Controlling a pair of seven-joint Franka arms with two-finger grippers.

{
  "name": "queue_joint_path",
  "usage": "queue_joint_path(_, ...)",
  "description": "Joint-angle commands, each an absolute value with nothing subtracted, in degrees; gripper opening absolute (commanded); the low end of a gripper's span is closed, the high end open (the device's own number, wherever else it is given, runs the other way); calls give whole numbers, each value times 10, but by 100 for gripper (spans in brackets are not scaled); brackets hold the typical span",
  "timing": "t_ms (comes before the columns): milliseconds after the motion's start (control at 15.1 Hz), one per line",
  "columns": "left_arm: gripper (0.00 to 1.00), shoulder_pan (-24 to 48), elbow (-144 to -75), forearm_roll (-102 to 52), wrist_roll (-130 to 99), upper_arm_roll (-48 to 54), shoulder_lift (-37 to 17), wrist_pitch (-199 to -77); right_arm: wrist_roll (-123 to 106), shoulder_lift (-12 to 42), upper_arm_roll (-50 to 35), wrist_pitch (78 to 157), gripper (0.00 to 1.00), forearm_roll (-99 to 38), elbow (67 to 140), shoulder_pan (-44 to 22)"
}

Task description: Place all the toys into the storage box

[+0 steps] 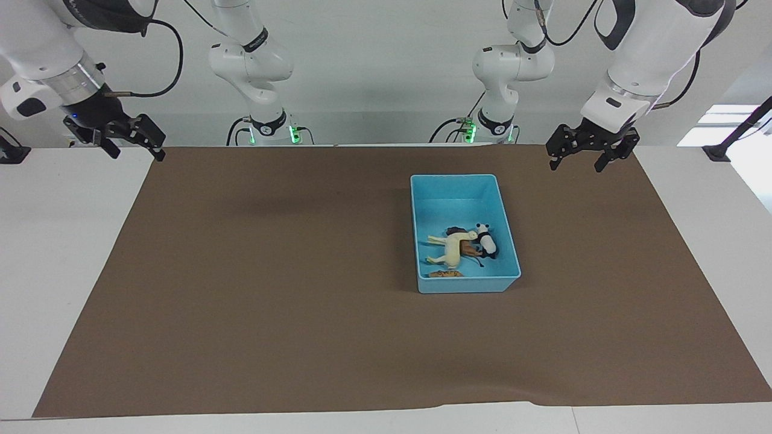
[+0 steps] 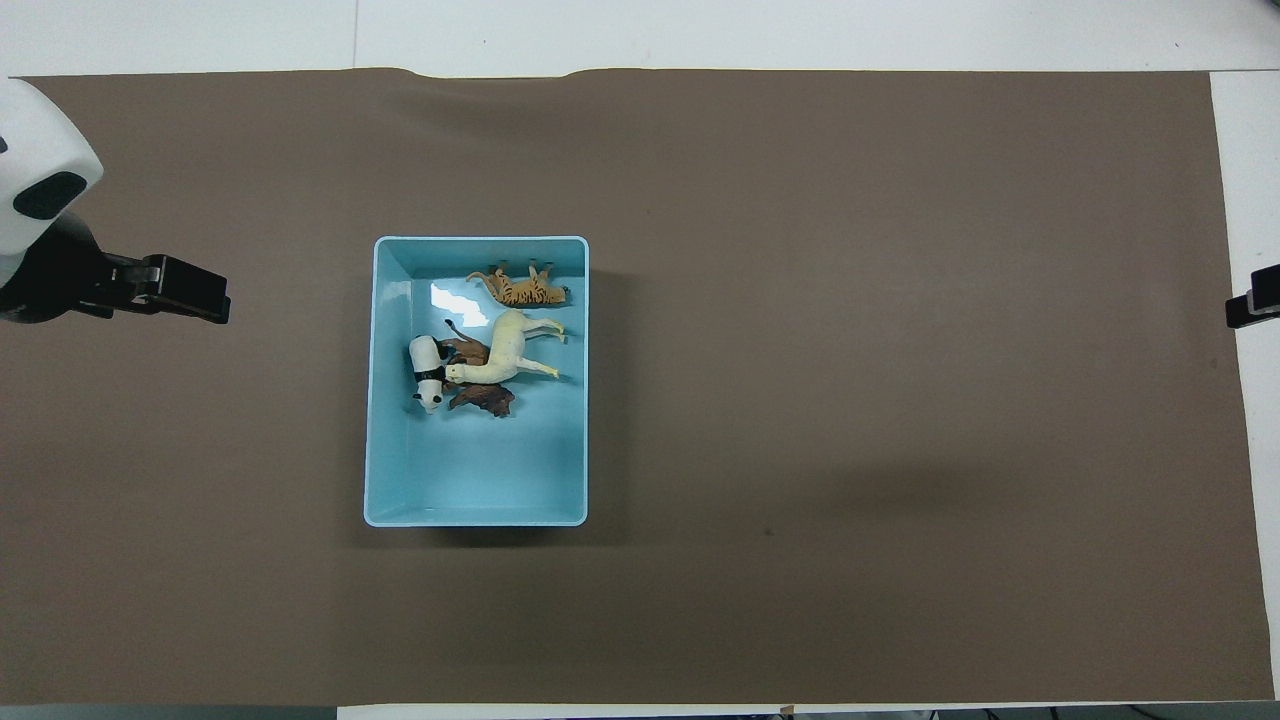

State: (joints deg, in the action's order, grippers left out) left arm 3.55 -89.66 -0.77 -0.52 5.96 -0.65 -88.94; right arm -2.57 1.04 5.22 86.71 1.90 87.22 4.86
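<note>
The light blue storage box (image 1: 456,178) stands on the brown mat, toward the left arm's end; it also shows in the overhead view (image 2: 478,241). All four toys lie inside it. The pale yellow long-necked one (image 1: 451,247) (image 2: 505,350) lies over the brown lion (image 1: 468,248) (image 2: 485,399). The panda (image 1: 486,240) (image 2: 427,372) touches them. The tiger (image 1: 446,274) (image 2: 520,289) lies apart by the box wall farthest from the robots. My left gripper (image 1: 577,163) (image 2: 200,295) hangs open and empty by the middle of the mat's short side near the box. My right gripper (image 1: 136,152) (image 2: 1250,308) hangs open and empty by the middle of the mat's other short side.
The brown mat (image 1: 271,289) covers most of the white table (image 1: 60,241). The two arm bases (image 1: 268,123) stand at the table's edge by the robots. Both arms wait raised at the table's ends.
</note>
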Motion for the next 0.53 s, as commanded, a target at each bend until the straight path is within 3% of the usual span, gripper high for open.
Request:
queue_joint_path(0,100,40,-919,-14,-1,53,7,-899,-28,3,42,893,100,24,878,57)
queue_joint_path(465,100,38,-919,-14,-1,48,7,-893,-11,4,38,894,100,-7,881,49)
